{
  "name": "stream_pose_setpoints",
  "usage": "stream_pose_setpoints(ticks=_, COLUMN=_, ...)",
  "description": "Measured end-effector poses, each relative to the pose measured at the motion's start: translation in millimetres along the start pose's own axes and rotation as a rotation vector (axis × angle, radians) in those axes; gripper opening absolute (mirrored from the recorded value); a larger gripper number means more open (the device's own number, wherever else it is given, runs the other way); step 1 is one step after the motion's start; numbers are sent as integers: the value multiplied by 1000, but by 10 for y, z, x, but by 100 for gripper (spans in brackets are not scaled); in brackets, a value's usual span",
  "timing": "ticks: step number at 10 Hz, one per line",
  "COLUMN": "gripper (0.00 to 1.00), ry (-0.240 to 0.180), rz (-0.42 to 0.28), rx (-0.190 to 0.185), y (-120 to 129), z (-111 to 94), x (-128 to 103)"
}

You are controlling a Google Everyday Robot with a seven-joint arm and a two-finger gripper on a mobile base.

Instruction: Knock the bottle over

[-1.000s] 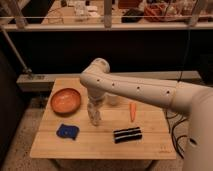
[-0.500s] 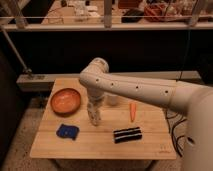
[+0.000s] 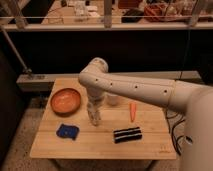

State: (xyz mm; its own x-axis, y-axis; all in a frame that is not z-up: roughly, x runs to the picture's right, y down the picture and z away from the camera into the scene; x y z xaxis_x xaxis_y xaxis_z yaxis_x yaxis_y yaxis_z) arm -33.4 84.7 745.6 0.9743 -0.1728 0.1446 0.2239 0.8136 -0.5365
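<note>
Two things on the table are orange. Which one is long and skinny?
The carrot, lying right of the claw. The other orange thing, the bowl, is round and sits left of the claw, which hangs low over the middle of the table.

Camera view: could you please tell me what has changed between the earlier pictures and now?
Nothing has visibly changed. The gripper still hangs low over the middle of the wooden table, at the small slender clear plastic bottle, which appears to stay upright. The round orange bowl, the blue cloth-like object, the orange carrot and the black striped block lie where they were.
</note>
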Motion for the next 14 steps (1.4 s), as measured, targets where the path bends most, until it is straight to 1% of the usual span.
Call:
stream_pose_setpoints(ticks=1, gripper=11, ry=1, rz=4, rx=0, y=-2, z=1, x=-3)
stream_pose_setpoints(ticks=2, gripper=4, ry=2, rz=8, rx=1, y=-4, z=3, x=-13)
stream_pose_setpoints(ticks=3, gripper=2, ry=2, rz=11, rx=1, y=-8, z=7, x=-22)
stream_pose_setpoints(ticks=14, gripper=2, ry=15, rz=57, rx=7, y=-11, z=34, x=-43)
